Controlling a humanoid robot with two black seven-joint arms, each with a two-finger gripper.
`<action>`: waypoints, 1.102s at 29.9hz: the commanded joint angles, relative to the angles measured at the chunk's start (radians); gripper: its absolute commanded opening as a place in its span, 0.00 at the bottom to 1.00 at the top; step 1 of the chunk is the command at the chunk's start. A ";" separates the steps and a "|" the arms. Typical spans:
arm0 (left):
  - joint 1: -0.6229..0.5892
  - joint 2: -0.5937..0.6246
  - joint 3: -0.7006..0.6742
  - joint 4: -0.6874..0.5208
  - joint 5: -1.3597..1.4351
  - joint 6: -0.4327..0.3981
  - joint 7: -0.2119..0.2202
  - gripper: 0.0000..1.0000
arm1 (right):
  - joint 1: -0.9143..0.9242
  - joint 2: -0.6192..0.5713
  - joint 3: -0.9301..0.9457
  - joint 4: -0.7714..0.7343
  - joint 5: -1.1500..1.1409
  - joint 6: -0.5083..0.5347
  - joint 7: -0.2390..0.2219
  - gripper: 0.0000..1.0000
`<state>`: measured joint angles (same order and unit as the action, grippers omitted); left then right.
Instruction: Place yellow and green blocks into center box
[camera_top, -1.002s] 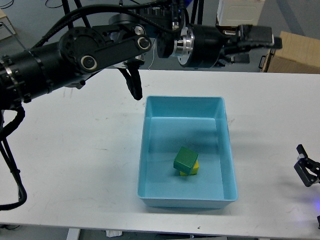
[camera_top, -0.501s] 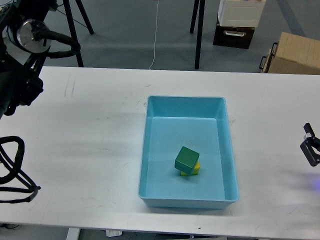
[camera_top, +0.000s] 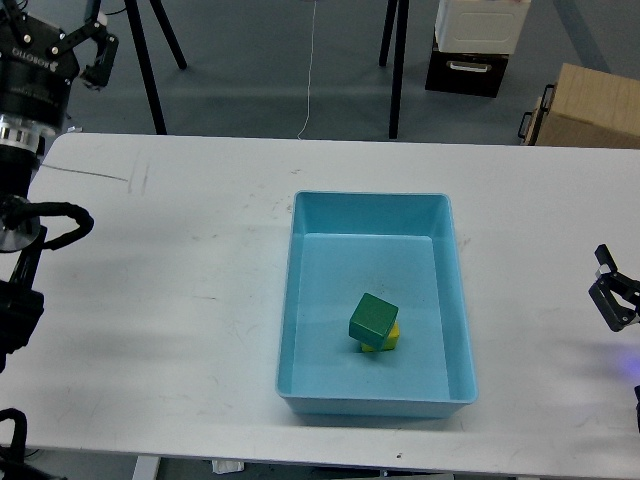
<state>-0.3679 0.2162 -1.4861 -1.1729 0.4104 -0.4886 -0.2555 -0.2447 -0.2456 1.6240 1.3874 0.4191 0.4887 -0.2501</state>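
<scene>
The green block (camera_top: 373, 318) lies inside the light blue center box (camera_top: 296, 300), resting tilted on top of the yellow block (camera_top: 390, 339), of which only an edge shows. My left gripper (camera_top: 56, 28) is at the far left top corner, beyond the table's back edge, open and empty, far from the box. My right gripper (camera_top: 614, 290) is at the right edge of the view, over the table's right end; its two fingers stand apart with nothing between them.
The white table (camera_top: 180, 260) carries only the box. Behind it are black tripod legs (camera_top: 398, 60), a wooden cabinet (camera_top: 590, 105) at the back right and a white and dark case (camera_top: 475, 40) on the floor.
My left arm has swung away from above the box to the far left and now points its gripper up at the back left corner. The right gripper shifted slightly. The blocks have not moved.
</scene>
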 joint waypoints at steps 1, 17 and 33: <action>0.321 -0.009 -0.104 -0.259 -0.011 0.000 -0.002 0.93 | 0.042 -0.003 -0.021 0.034 -0.051 0.000 0.000 1.00; 0.909 -0.176 0.072 -0.504 -0.222 0.000 0.059 0.99 | -0.155 0.065 -0.035 0.180 -0.076 0.000 0.000 1.00; 0.908 -0.179 0.176 -0.504 -0.220 0.000 0.087 0.99 | -0.297 0.166 -0.021 0.263 -0.079 0.000 0.000 1.00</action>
<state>0.5405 0.0353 -1.3076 -1.6756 0.1902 -0.4886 -0.1673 -0.5406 -0.0772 1.5914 1.6493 0.3422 0.4887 -0.2501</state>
